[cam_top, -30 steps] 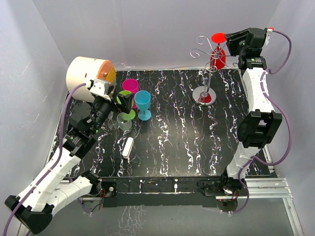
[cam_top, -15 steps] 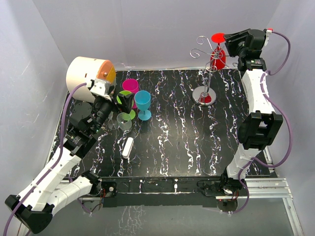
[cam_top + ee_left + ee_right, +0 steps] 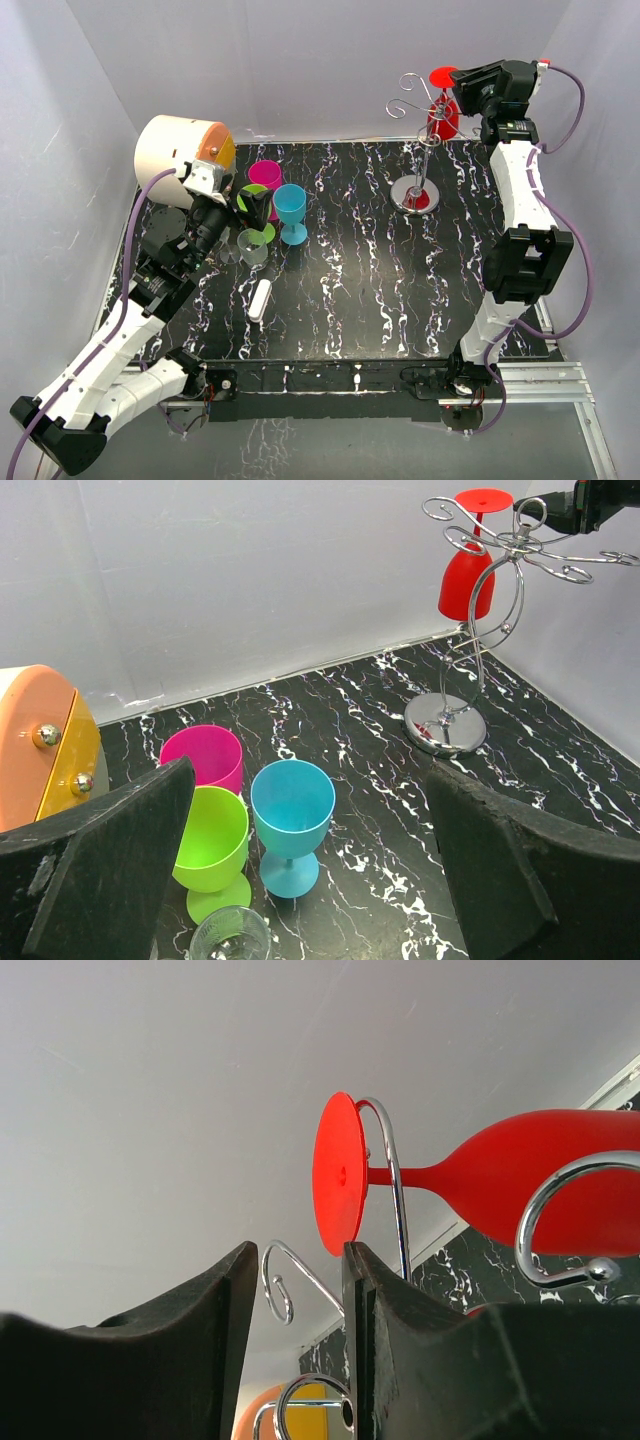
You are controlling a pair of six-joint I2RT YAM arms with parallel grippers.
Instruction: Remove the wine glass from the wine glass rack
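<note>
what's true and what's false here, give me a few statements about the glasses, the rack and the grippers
1. The red wine glass hangs upside down on the wine glass rack. True.
2. The left gripper holds the blue glass. False: it is open and holds nothing.
3. The pink cup stands on the rack's base. False: it stands by the blue glass and the green glass, away from the rack.
4. The right gripper is up by the rack's scroll arms. True.

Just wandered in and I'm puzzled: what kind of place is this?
Likely a robot test booth: plain white walls box in a black marbled table, a left arm and a right arm are bolted at its near edge, and coloured goblets stand like props.
</note>
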